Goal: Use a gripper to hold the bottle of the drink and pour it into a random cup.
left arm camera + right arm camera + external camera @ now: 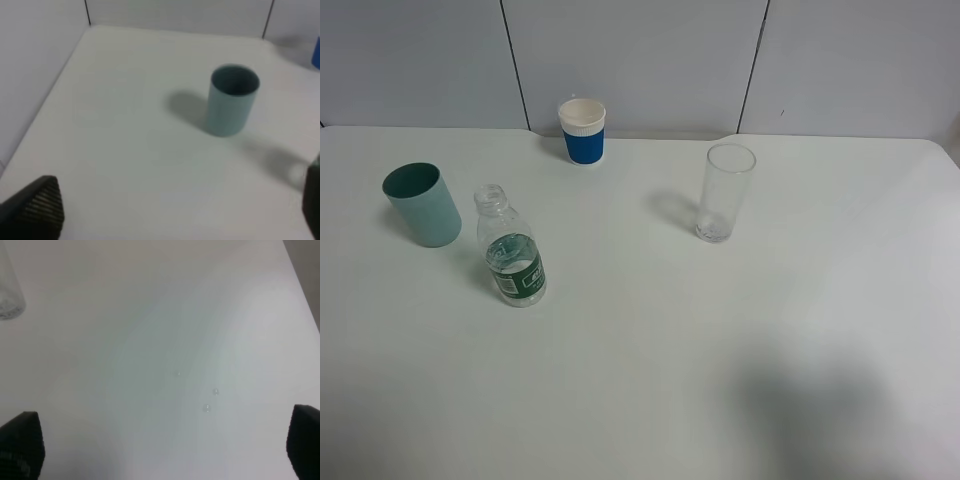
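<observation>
Pincers, both spread wide and empty, overlook one bottle (512, 248), three cups, perhaps three droplets.

Ahead of the left hand (175, 210), bare bench (650, 380), then the teal cup (232, 102) blocking the path. Just beside the cup, the bottle (511, 250), a narrow gap between. Ahead of the right hand (162, 445), open bench; clear glass (725, 192) off to one side.

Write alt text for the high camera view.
A white table holds an uncapped clear bottle with a green label, standing just right of a teal cup. A blue-and-white paper cup stands at the back, a tall empty glass to the right; no arms show.
</observation>
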